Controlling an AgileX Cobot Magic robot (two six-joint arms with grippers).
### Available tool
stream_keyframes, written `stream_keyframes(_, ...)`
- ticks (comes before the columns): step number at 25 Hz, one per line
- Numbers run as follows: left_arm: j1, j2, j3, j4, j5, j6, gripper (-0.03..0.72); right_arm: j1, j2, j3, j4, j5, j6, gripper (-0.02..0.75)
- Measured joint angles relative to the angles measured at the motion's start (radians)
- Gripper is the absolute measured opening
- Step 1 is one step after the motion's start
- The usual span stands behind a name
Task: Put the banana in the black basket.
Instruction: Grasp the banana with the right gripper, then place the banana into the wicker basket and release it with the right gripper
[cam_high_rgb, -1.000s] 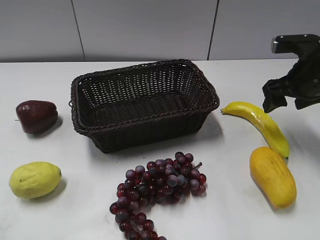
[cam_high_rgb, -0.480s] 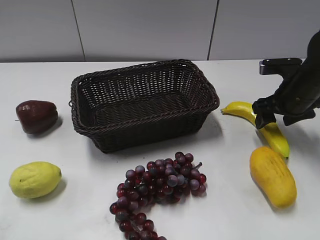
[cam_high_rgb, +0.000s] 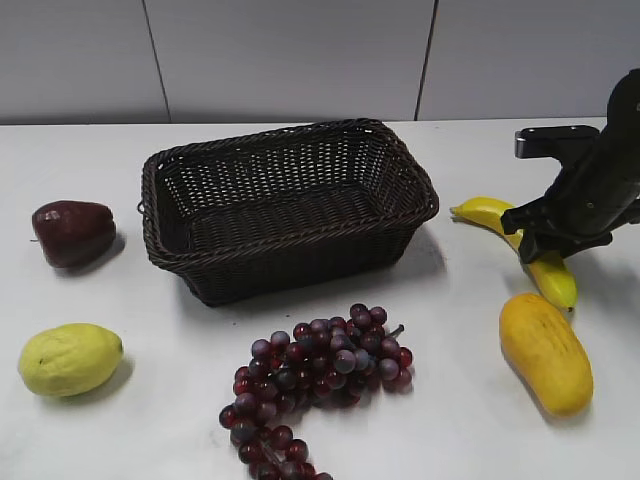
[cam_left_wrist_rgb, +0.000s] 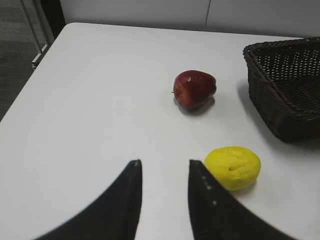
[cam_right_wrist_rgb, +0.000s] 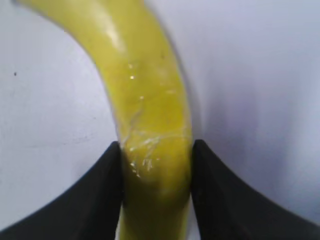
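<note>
The left gripper (cam_left_wrist_rgb: 162, 200) hangs over bare white table (cam_high_rgb: 120, 160), jaws apart and holding nothing. The dark woven wicker basket (cam_high_rgb: 287, 205) sits mid-table. To its right the glossy, curved yellow banana (cam_high_rgb: 490, 213) lies on the table — the right gripper (cam_high_rgb: 546, 240) has both fingers (cam_right_wrist_rgb: 102, 192) pressed against its sides.

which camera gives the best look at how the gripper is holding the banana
The right wrist view: both fingers press the sides of the banana, filling the frame. The exterior view shows the right gripper over the banana's middle, hiding contact. The left wrist view misses it.
</note>
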Motion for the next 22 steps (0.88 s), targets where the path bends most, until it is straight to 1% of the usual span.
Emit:
stream_keyframes(5,0.000,0.000,0.000,0.000,0.000,0.000,0.235,0.000,0.000,-0.002,0.008,0.006,0.000,0.332)
stream_keyframes(11,0.000,0.000,0.000,0.000,0.000,0.001,0.235,0.000,-0.013,-0.097,0.012,0.131,0.000,0.332)
stream_keyframes(15,0.000,0.000,0.000,0.000,0.000,0.001,0.235,0.000,-0.057,-0.224,0.025,0.264,0.000,0.332)
stream_keyframes(17,0.000,0.000,0.000,0.000,0.000,0.000,0.235,0.000,-0.076,-0.305,0.059,0.335,0.000,0.332)
stream_keyframes(20,0.000,0.000,0.000,0.000,0.000,0.001,0.235,0.005,-0.091,-0.422,0.144,0.424,-0.017,0.332)
stream_keyframes(22,0.000,0.000,0.000,0.000,0.000,0.000,0.235,0.029,-0.093,-0.492,0.177,0.463,-0.036,0.332)
